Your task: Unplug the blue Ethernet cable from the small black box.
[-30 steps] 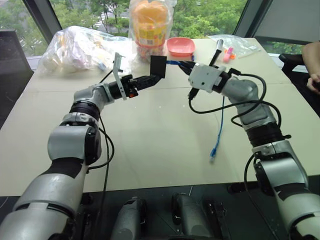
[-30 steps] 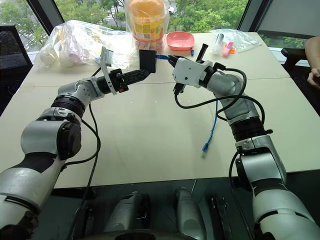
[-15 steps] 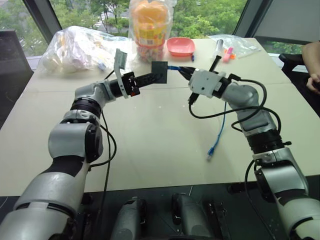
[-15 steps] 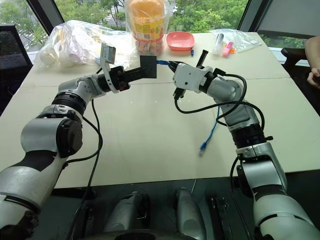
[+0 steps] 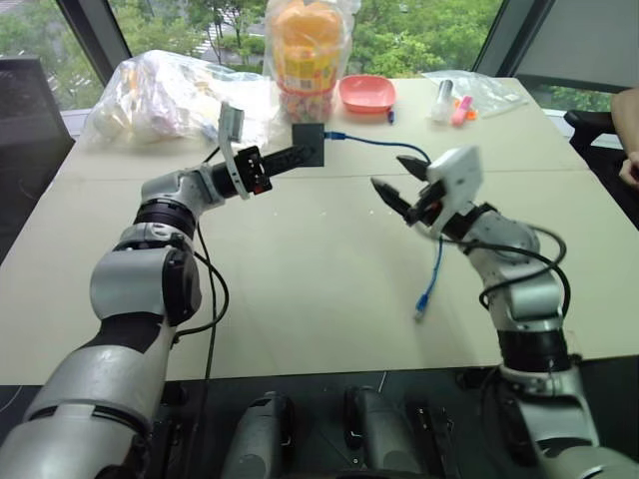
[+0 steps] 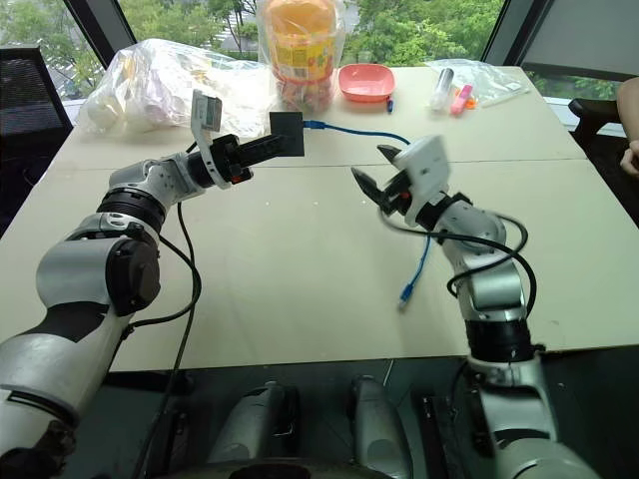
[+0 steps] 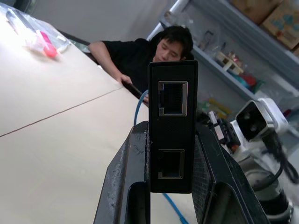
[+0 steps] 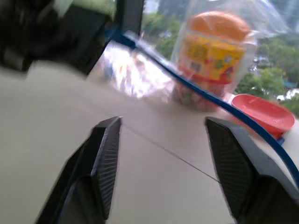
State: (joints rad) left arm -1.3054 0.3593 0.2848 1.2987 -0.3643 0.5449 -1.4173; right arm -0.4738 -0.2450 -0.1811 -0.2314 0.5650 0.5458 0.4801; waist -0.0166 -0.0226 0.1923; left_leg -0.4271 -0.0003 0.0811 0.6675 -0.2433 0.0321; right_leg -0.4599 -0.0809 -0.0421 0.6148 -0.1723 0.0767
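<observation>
- The thin bright-blue Ethernet cable [image 5: 371,141] has its plug still in the right side of the small matte black box [image 5: 307,150]. From there it arcs right in the air, passes behind the right arm, and hangs down to the beige table [image 5: 300,279], where its free translucent plug lies to the near right.
- The small matte black box is held above the table, left of centre, with two square ports visible on its face in the left wrist view.
- The left gripper [image 5: 293,156] pinches the box between its two black fingers, pointing right.
- The right gripper [image 5: 395,180] hovers right of the box and well apart from it, fingers spread with nothing between them, and clear of the cable.
- On the far side stand a clear plastic bag over an orange tub [image 5: 304,50], a crumpled clear bag [image 5: 160,90] to its left and a shallow red bowl [image 5: 366,94] to its right.
</observation>
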